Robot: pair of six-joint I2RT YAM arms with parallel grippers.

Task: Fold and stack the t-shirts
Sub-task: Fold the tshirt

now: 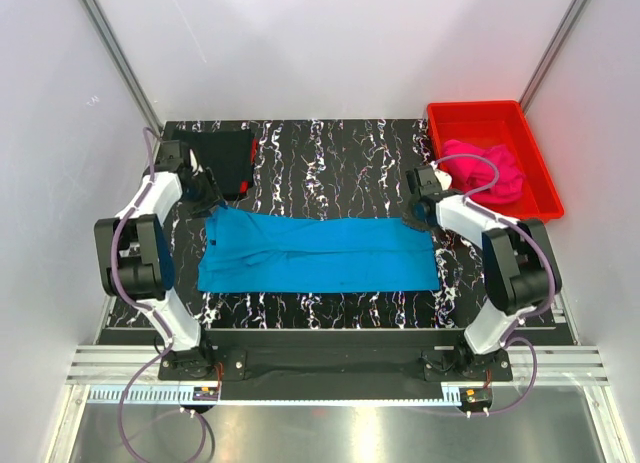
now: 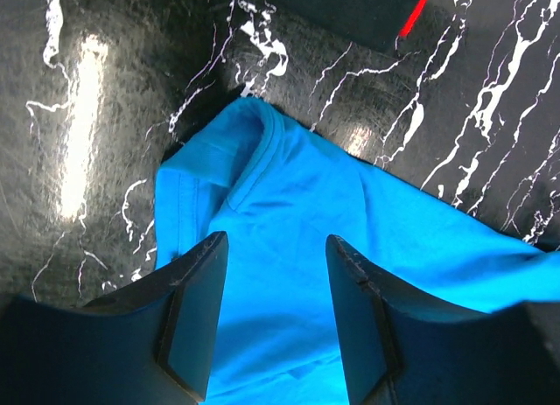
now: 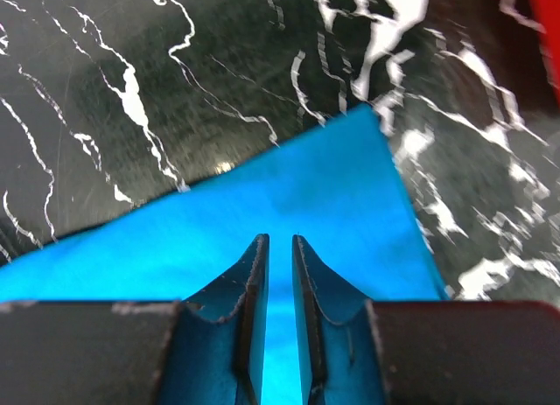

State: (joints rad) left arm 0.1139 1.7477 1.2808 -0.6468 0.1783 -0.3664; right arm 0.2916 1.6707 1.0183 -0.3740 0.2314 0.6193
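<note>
Turquoise t-shirt (image 1: 320, 255) lies flat across the middle of the tabletop (image 1: 330, 153). Your left hand (image 2: 276, 240) hangs open over its collar corner. Your right hand (image 3: 278, 240) has fingers nearly meeting over the opposite corner, and I cannot tell if it grips cloth. Pinch both corners evenly before lifting.

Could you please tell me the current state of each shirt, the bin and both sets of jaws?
Blue shirt: flat on the table, folded into a long strip.
Pink shirt: crumpled in the red bin.
Black shirt: folded, at the far left corner.
Red bin: holds the pink shirt.
Left gripper: jaws open above the blue shirt's collar end.
Right gripper: jaws almost closed at the blue shirt's far right corner.
</note>
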